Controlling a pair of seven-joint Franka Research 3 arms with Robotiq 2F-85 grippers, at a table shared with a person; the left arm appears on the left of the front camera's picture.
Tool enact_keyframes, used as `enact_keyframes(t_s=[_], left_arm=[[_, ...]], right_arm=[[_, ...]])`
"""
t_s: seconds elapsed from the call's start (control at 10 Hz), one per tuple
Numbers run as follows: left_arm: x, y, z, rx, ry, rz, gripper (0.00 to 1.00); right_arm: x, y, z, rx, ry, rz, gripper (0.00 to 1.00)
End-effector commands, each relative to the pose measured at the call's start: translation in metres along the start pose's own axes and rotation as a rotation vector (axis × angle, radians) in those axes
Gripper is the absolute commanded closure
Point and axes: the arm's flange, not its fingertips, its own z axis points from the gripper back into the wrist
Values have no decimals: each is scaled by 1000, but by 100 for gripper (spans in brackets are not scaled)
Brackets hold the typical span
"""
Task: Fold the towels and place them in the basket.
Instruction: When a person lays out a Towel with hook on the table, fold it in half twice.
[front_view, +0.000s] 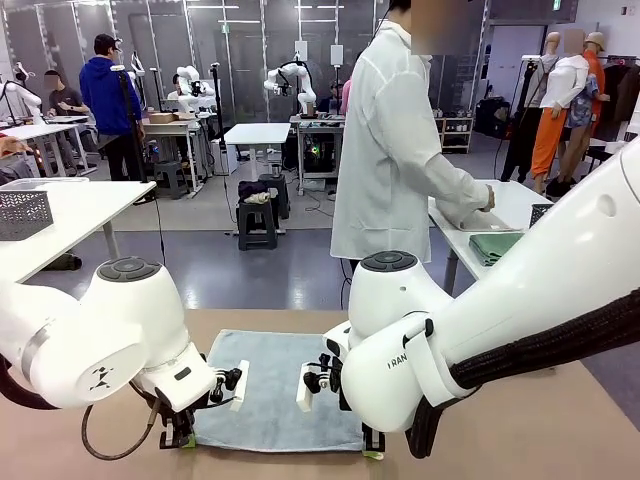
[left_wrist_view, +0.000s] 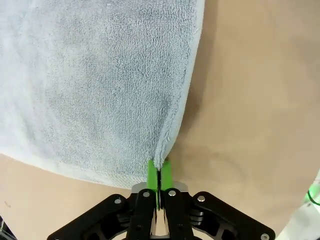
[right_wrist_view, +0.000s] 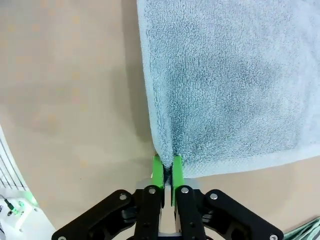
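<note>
Looking at a pale blue-grey towel spread flat in the middle of the tan worktop, near the robot's edge, between the two arms. Proper terry stuff up close: nubbly looped pile, a flatter hemmed band along the edges, rectangular with soft corners. Got the left pincer pressed together on the near left corner, green pads nipping the hem, with the cloth puckered into a little ridge running up from the grip. Same deal with the right pincer: clamped on the near right corner, pads tight against the fabric and a small fold pulled up between them. Rest of the towel lying smooth on the matte worktop. Over at the right, on a white side table, a mint green towel sitting folded into a neat rectangle, right beside a person in a white coat with one hand down on that table. Far left, on another white table, a grey mesh basket with perforated sides and a solid rim; can't tell what's inside from this angle.
</note>
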Motion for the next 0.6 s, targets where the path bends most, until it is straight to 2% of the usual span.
enact_keyframes(t_s=[0.0, 0.5], left_arm=[[-10, -10, 8, 24, 17, -9, 100], [0, 0, 2, 5, -2, 0, 100]], right_arm=[[1, -5, 5, -19, 22, -1, 100], [1, -3, 3, -8, 1, 5, 100]])
